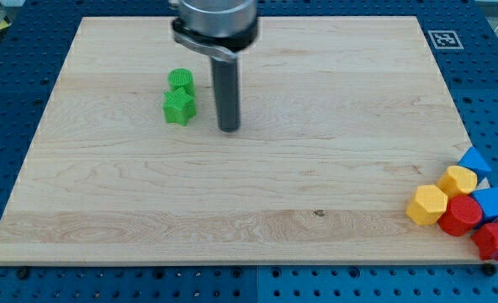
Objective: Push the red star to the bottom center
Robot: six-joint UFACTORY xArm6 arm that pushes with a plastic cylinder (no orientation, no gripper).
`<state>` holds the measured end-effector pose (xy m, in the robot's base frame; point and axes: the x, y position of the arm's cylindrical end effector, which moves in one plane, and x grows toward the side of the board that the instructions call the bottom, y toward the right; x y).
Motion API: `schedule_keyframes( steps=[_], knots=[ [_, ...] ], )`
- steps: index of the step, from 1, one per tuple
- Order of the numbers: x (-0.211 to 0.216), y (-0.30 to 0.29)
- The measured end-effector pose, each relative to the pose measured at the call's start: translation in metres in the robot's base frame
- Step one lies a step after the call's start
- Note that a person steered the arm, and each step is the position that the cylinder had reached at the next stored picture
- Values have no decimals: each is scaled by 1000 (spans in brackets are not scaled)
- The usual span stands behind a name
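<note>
Two red blocks lie in a cluster at the view's bottom right, at the board's edge. The lower one [496, 240] looks like the red star and lies partly off the board. The other red block [460, 215] is rounder and sits just left of it. My tip [229, 129] rests on the board in the upper middle, far from both red blocks. It stands just right of a green star [179, 107].
A second green block [180, 81] touches the green star from above. The bottom-right cluster also holds two yellow blocks [426, 204] [458, 180], a blue triangle [474, 161] and a blue block [491, 203]. The wooden board [249, 219] lies on a blue pegboard.
</note>
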<state>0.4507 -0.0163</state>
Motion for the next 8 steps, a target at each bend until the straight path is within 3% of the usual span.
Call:
schedule_keyframes(
  steps=[2, 3, 5, 7, 8],
  knots=[
    [106, 45],
    [87, 61],
    [73, 167],
    [22, 220],
    [4, 276]
  ],
)
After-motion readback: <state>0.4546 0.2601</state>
